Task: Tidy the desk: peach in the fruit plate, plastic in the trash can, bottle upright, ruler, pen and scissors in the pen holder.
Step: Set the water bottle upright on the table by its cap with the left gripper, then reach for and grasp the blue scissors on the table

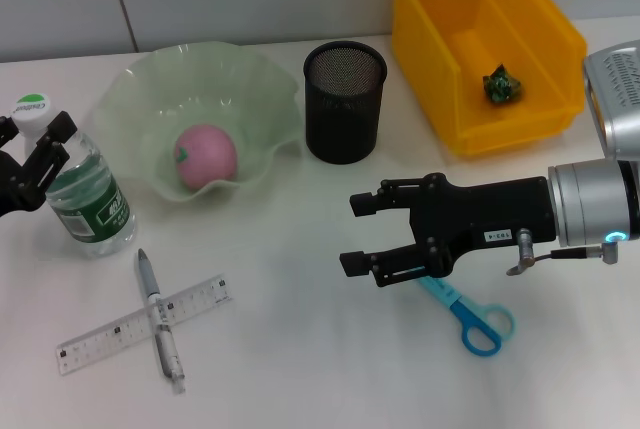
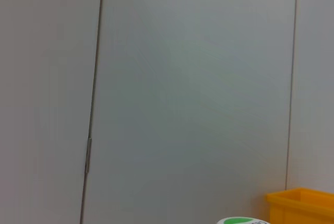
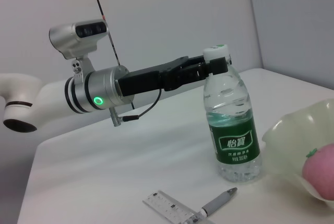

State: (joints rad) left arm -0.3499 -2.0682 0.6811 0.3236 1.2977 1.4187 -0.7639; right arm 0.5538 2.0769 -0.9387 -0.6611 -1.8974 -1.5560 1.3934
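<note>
Scissors (image 1: 470, 314), blue-handled, lie flat on the surface (image 1: 300, 349) at the near edge, well in front of the pen holder (image 1: 344, 101), and the right tool (image 1: 352, 232) hovers above their blade end with its fingers spread and nothing between them. Peach (image 1: 206, 156) already sits in the fruit plate (image 1: 140, 89) just left of the pen holder; the plastic (image 1: 502, 84) rests in the yellow trash can (image 1: 560, 44) to the holder's right. Farther left of the holder, beyond the plate, the bottle (image 1: 88, 189) stands upright, with the left tool (image 1: 36, 149) around its neck; whether it grips, I cannot tell. Ruler (image 1: 143, 324) and pen (image 1: 160, 319) lie crossed, touching, in front of the plate.

Judging by this, the scissors come next. Lower straight down, close across the narrow blades near the pivot, and lift level, so they enter the holder blades first without catching its rim.
</note>
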